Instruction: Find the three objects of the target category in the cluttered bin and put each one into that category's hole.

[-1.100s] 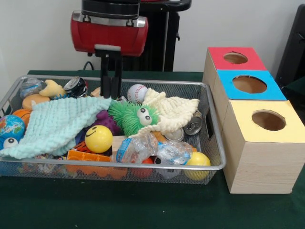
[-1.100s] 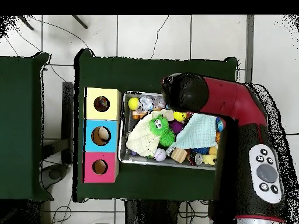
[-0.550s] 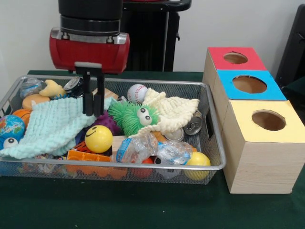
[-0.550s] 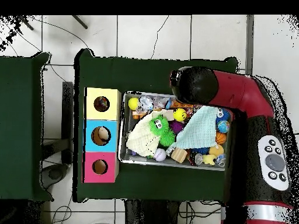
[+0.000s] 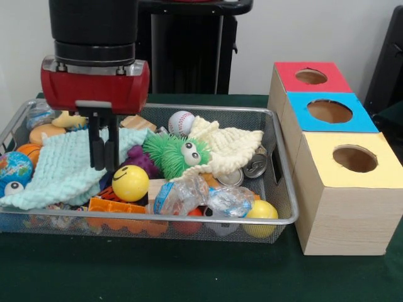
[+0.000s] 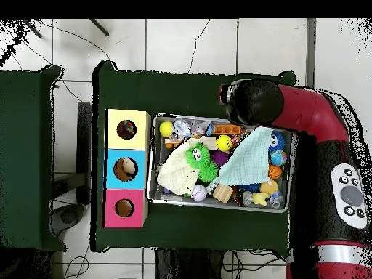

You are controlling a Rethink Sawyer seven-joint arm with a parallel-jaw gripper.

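The wire mesh bin (image 5: 284, 217) lies at the left, full of toys, balls, cloths, cans and crushed plastic bottles; it also shows in the overhead view (image 6: 218, 205). My gripper (image 5: 104, 165) hangs over the bin's left half, shut, its tips well above a teal knitted cloth (image 5: 60, 170). A yellow smiley ball (image 5: 130, 182) lies just right of the tips. The yellow-topped box with its round hole (image 5: 355, 158) stands right of the bin, nearest the camera; the hole also shows in the overhead view (image 6: 126, 129). In the overhead view the arm's head (image 6: 251, 102) hides the gripper.
A blue-topped box (image 5: 329, 111) and a red-topped box (image 5: 311, 77) stand behind the yellow one. The bin also holds a green fuzzy toy (image 5: 173, 154), a cream cloth (image 5: 230, 148), a baseball (image 5: 181, 123), a yellow ball (image 5: 261, 211) and a globe ball (image 5: 14, 167).
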